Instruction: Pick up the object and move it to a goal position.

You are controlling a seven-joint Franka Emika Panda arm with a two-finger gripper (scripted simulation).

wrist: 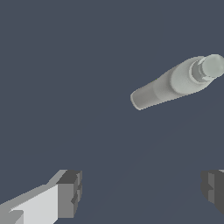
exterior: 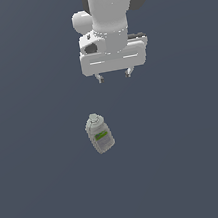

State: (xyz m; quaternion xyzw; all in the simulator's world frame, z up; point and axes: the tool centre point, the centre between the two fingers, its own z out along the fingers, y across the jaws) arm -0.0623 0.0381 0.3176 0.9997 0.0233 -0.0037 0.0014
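I have the bottle (exterior: 99, 134) near the middle of the exterior view, a small pale grey-green thing on the flat dark blue-grey floor (exterior: 40, 194), its round cap toward the arm and its green-and-white label facing the camera. Whether it stands upright or leans I cannot tell for certain from that view alone; in the wrist view the bottle (wrist: 175, 83) shows as a long tapering body with the cap at one end, seen mostly from the cap side, and no label is visible there. It is capped, so I cannot see any contents. The gripper (exterior: 114, 76) hangs above and beyond it in the exterior view, slightly toward that view's right, well apart from the bottle and touching nothing. Its jaws are spread wide: in the wrist view the two dark fingertips (wrist: 70, 192) sit far from each other with only bare floor between them, and the bottle lies outside that gap. The white arm (exterior: 109, 9) rises out of the top of the exterior view. Nothing lies between gripper and bottle.
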